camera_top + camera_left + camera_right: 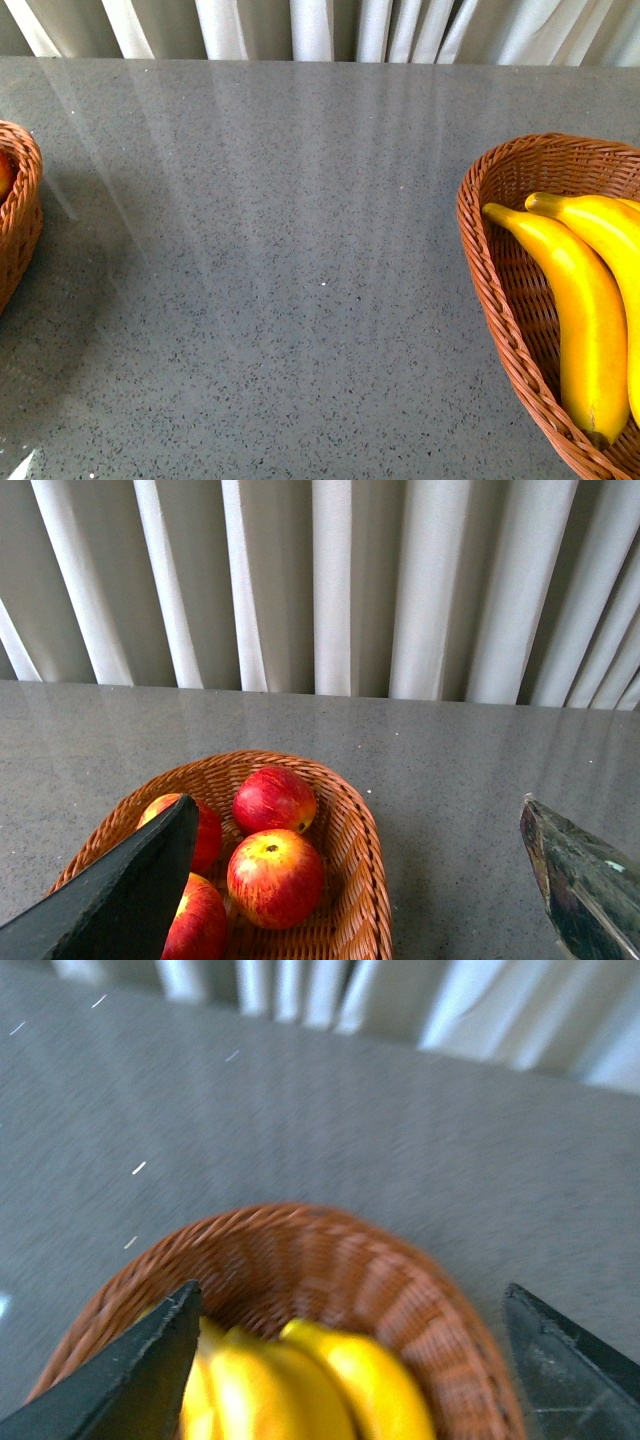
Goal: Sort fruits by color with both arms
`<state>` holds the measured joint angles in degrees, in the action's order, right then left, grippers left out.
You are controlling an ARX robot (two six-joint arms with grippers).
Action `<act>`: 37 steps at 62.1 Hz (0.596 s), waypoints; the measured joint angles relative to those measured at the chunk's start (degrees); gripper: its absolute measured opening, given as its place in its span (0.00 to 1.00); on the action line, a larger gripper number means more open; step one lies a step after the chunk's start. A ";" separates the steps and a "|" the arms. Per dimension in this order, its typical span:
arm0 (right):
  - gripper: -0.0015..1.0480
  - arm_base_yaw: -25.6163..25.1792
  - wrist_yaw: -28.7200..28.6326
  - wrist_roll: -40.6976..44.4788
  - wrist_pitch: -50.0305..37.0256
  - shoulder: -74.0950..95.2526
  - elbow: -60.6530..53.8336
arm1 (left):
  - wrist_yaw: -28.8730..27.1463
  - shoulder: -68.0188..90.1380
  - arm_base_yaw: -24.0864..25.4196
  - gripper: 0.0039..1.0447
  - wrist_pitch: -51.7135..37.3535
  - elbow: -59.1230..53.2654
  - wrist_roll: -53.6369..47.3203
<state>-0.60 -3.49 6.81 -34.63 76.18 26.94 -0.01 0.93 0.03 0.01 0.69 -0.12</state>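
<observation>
Two wicker baskets stand at opposite sides of the grey speckled bench (270, 270), well apart, with bare surface between them. In the front view the left basket (20, 215) shows only as a sliver at the frame edge, with a trace of red fruit inside. The right basket (500, 270) is cut off by the frame and holds yellow bananas (580, 310) lying lengthwise side by side and touching; two are plainly visible there. Neither arm appears in the front view.

Left wrist view: the left gripper (355, 880) hangs above the apple basket (355, 830). Its fingers (120, 895) are spread wide, one at each lower corner of the picture, with nothing between them. Four red apples (275, 875) with yellowish tops sit together inside the basket, touching one another. White pleated curtains (330, 580) hang behind the far edge of the bench.

Right wrist view: the picture is blurred. The right gripper (350, 1360) sits above the banana basket (320, 1260), fingers (130, 1380) spread wide and holding nothing. Yellow bananas (300, 1385) lie bunched in the basket beneath; their exact count cannot be told from this view.

All fruit in sight lies inside a basket, apples at the left and bananas at the right.
</observation>
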 joint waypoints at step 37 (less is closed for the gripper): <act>0.02 0.39 3.48 -6.21 -12.41 -21.99 -20.59 | -0.02 0.00 0.00 0.91 0.02 0.00 0.00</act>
<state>-0.21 -0.01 0.60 -47.05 54.19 6.35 -0.03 0.93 0.03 0.03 0.69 -0.12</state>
